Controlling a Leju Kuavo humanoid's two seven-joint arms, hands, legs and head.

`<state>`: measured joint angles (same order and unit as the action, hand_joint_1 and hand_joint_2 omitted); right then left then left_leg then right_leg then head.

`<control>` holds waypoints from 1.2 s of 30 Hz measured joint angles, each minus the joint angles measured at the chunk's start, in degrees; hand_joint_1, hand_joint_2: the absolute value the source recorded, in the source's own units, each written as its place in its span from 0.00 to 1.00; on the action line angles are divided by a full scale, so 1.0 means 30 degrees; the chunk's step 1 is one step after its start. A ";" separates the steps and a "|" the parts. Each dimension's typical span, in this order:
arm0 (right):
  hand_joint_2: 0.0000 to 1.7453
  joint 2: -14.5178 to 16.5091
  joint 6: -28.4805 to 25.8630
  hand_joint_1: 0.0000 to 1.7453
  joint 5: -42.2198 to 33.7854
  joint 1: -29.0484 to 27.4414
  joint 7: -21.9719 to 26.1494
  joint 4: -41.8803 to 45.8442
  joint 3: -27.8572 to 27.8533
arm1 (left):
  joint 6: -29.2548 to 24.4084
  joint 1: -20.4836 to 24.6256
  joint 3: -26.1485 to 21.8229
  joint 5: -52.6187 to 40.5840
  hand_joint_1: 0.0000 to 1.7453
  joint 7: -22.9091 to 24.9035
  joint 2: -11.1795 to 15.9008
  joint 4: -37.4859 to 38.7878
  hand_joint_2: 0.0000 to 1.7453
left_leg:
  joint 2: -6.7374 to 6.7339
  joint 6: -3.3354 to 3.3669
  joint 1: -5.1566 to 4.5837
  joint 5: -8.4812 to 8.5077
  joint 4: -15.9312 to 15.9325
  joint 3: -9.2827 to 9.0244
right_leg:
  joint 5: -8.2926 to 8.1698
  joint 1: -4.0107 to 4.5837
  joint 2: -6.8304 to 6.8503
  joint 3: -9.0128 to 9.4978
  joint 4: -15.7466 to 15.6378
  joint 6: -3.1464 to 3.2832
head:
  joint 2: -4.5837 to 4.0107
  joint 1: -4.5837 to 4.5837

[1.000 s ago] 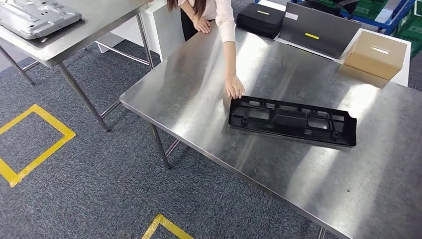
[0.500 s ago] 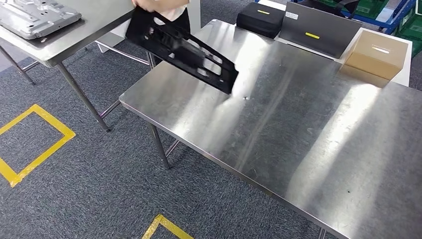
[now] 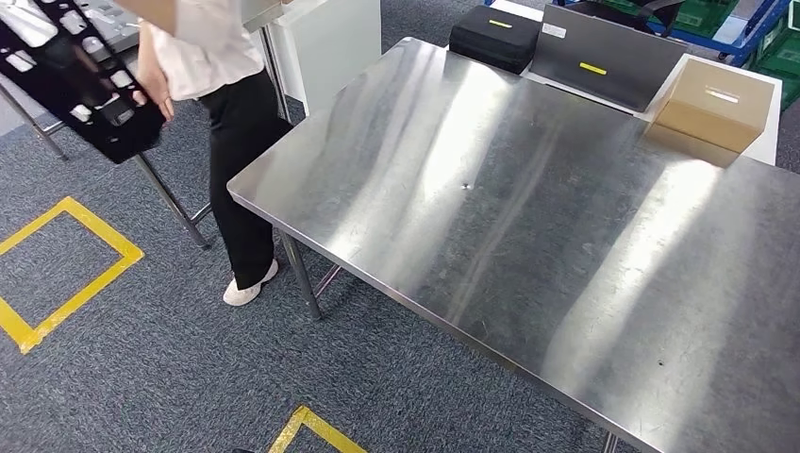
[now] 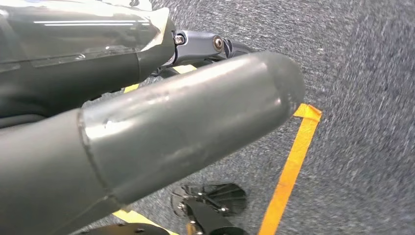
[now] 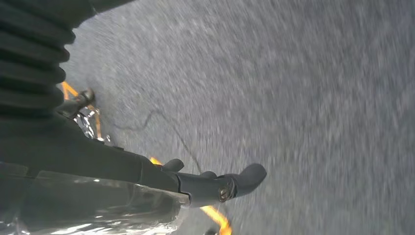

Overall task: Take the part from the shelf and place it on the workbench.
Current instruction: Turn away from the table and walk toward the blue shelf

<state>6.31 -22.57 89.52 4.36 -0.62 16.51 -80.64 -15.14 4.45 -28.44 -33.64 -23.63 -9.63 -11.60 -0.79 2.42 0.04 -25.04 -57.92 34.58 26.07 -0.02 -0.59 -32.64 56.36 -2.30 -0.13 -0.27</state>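
A person stands at the workbench's far left corner and carries the long black plastic part tilted in the air, off to the left of the steel workbench. The workbench top is bare steel. My left hand hangs over the grey carpet, its thick grey thumb across the picture, holding nothing. My right hand also hangs over the carpet, its dark fingers stretched out and holding nothing.
A cardboard box, a black case and a dark grey panel stand behind the workbench's far edge. A second steel table, seen by its leg, stands at the left. Yellow tape marks the carpet.
The person lifted the black part off the workbench and carried it away to the left, stepping round the table's corner. The workbench top now has nothing on it.
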 joint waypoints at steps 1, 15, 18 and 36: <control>0.50 0.0044 0.0116 0.00 -0.0002 0.0053 -0.0217 -0.0209 0.0259 | 0.0046 -0.0011 0.0142 -0.0189 0.00 0.0117 0.0042 0.0002 0.00 | 0.0000 0.0000 -0.0001 0.0000 0.0000 0.0003 | 0.0000 -0.0001 0.0000 -0.0002 0.0000 0.0000 | 0.0000 0.0002; 1.00 0.0404 0.0007 0.00 -0.0009 0.0187 -0.0818 -0.1324 0.3371 | 0.0160 -0.0192 0.0792 -0.0452 0.00 0.0430 0.0218 0.0011 0.00 | 0.0002 0.0002 -0.0008 -0.0006 -0.0002 0.0013 | -0.0001 -0.0007 0.0000 -0.0009 0.0001 -0.0003 | 0.0000 -0.0004; 1.00 0.0428 -0.0049 0.00 -0.0006 0.0188 -0.0870 -0.1391 0.3611 | 0.0069 -0.0181 0.0794 -0.0448 0.00 0.0424 0.0233 0.0011 0.00 | 0.0002 0.0001 -0.0006 -0.0005 -0.0002 0.0011 | -0.0001 -0.0005 0.0000 -0.0009 0.0001 -0.0002 | 0.0000 -0.0002; 0.00 0.0758 0.0254 0.00 -0.0004 0.0176 -0.0821 -0.1617 0.4970 | 0.0554 0.0013 0.0799 -0.0619 0.00 0.0162 0.0572 0.0011 0.00 | 0.0002 0.0000 -0.0008 -0.0005 -0.0002 0.0013 | -0.0001 -0.0007 0.0000 -0.0010 0.0001 -0.0002 | 0.0000 0.0002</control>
<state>8.58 -21.81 89.50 4.89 -3.08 11.66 -65.73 -13.48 4.49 -26.04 -35.50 -23.14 -7.92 -11.56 -0.78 2.42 0.01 -25.05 -57.93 34.62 26.06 -0.04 -0.59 -32.67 56.37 -2.31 -0.13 -0.27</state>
